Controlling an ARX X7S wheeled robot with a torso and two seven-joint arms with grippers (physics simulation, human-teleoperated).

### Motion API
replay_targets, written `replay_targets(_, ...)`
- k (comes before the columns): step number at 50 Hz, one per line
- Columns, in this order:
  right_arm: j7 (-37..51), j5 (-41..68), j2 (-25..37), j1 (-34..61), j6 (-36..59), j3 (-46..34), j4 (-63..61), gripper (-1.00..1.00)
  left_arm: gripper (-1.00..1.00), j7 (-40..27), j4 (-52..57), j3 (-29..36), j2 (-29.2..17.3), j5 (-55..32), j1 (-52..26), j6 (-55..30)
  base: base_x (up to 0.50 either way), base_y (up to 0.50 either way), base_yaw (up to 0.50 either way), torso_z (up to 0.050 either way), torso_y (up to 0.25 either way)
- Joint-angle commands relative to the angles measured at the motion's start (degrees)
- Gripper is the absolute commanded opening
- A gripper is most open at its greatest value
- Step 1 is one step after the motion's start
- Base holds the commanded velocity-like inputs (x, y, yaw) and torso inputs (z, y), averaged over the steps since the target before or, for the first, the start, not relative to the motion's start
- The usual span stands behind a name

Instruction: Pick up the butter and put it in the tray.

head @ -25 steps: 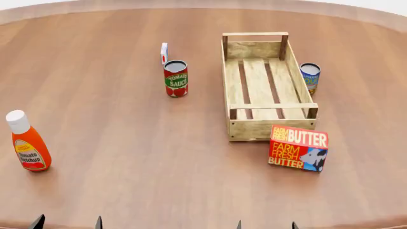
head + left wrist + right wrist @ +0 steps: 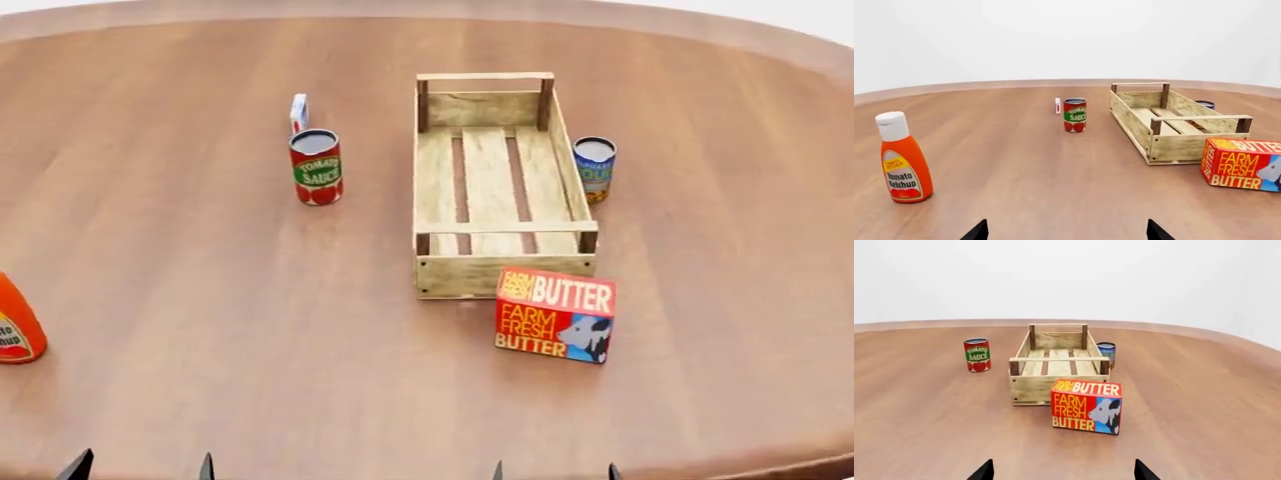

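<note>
— What's on the surface (image 2: 240, 300)?
— Round brown wood against plain white walls. The butter (image 2: 555, 315) stands just beside the near end of the tray (image 2: 505, 274).
— The hands?
— Left hand (image 2: 1066, 231) and right hand (image 2: 1063, 471) both released, grasping nothing.

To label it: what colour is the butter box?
Red-orange butter box, white and yellow lettering; clearest in right wrist view.

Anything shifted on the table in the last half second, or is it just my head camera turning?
Everything slid left together in the head view, so the camera turned right; nothing moved on the table. The ketchup bottle is now cut off at the left edge. The butter still stands by the tray, near its closest end, ungrasped. Tomato sauce can and blue can keep their places. Both end effectors remain open and low.
</note>
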Motion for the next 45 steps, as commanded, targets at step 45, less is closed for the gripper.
replay_targets(45,5.55,2.12,2.79,1.14,0.89,-4.05,1.73,1.00,1.00,-4.56,-1.18,4.08,-3.56,-3.48,-0.66,0.86,0.13,-0.16,0.00,0.000,0.000)
